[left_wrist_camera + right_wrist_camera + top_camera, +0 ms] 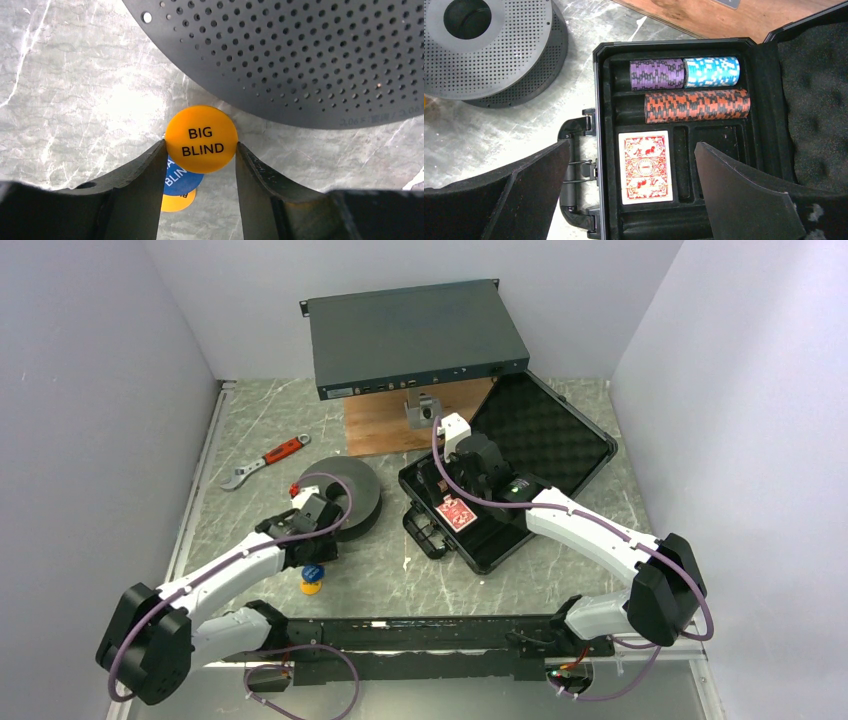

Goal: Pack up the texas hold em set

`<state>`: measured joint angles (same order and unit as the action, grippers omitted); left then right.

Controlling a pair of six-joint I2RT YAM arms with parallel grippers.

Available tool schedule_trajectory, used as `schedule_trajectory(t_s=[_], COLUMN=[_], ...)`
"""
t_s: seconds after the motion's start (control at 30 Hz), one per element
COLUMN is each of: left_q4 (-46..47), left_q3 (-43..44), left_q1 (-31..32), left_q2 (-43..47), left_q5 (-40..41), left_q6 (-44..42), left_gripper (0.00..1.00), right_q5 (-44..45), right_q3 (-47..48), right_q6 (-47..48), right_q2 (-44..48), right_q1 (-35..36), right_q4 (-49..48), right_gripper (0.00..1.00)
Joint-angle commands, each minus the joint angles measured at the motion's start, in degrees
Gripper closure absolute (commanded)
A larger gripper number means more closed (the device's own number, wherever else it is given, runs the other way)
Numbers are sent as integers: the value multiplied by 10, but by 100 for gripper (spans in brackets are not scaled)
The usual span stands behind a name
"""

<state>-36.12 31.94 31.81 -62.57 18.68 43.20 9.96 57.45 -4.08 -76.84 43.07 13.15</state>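
Two arms in the top view: left gripper (313,562) sits beside the spool (345,495), right gripper (462,490) over the open black case (545,435). Left wrist: fingers (135,190) pinch the orange BIG BLIND disc (201,139), blue disc (182,181) below. Right wrist: jaws spread wide above the card deck (645,167) and chip stacks (696,105) inside.

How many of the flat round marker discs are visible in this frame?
3. The orange BIG BLIND disc sits between the left fingers, touching both. A blue disc lies partly under it, and a yellow disc peeks out below that. Others could be hidden underneath.
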Motion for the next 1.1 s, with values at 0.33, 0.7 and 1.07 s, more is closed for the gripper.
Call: schedule_trajectory(t_s=[0.33, 0.7, 1.07], left_q4=[-32, -25, 7], left_q3=[8, 54, 146], left_q1=[33, 86, 142], left_q2=[76, 77, 11], left_q5=[-19, -32, -35], left_q6=[-5, -33, -69], left_gripper=[100, 100, 100], right_q5=[12, 54, 112], right_q3=[-5, -28, -56], right_q6=[-2, -4, -11], right_q2=[15, 47, 89], right_q1=[-1, -1, -1], right_q4=[-34, -60, -92], right_gripper=[0, 0, 0])
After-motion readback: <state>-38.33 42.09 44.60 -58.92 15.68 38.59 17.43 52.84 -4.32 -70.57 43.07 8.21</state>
